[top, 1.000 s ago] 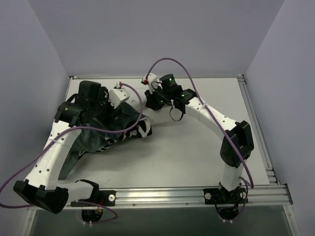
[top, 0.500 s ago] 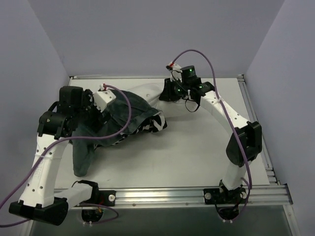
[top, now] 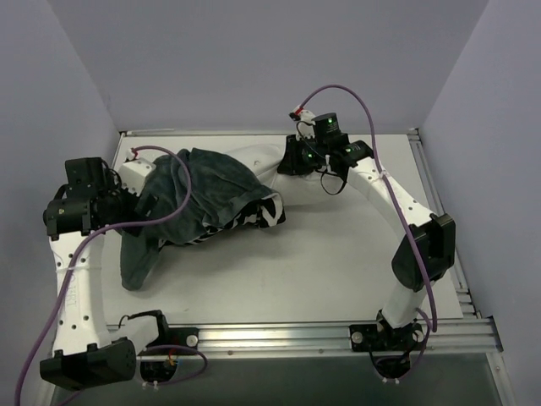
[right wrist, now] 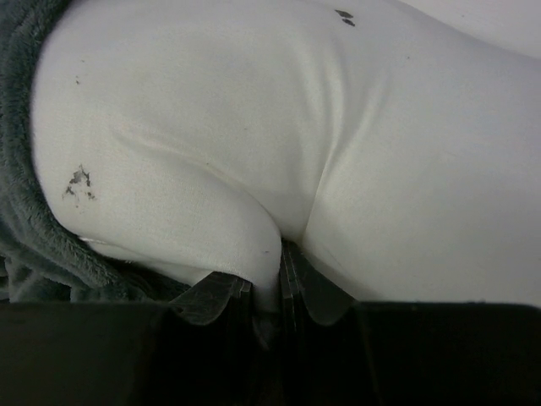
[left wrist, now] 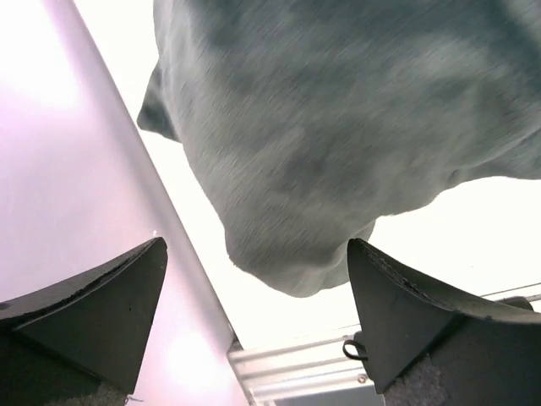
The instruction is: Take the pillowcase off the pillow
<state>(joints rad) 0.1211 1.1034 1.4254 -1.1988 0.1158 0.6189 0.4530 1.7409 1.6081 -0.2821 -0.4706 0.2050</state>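
The pillowcase (top: 207,190) lies crumpled at the back left, dark grey face up, with zebra stripes showing along its near edge (top: 254,216). A tail of it trails toward the front left (top: 139,258). The white pillow (top: 258,156) sticks out of it at the back. My right gripper (top: 287,161) is shut on a fold of the pillow's white fabric (right wrist: 254,152), pinched between the jaws (right wrist: 279,283). My left gripper (top: 139,201) sits at the case's left edge, its jaws wide open and empty (left wrist: 256,279). The grey fabric (left wrist: 338,127) hangs just beyond its fingers.
The left wall (left wrist: 68,169) is close beside my left gripper. The aluminium rail (top: 279,334) runs along the table's near edge, also in the left wrist view (left wrist: 338,364). Purple cables loop over both arms.
My left arm has swung back to the left and the case has shifted rightward with the pillow. My right gripper has carried the pillow toward the back right, then held still.
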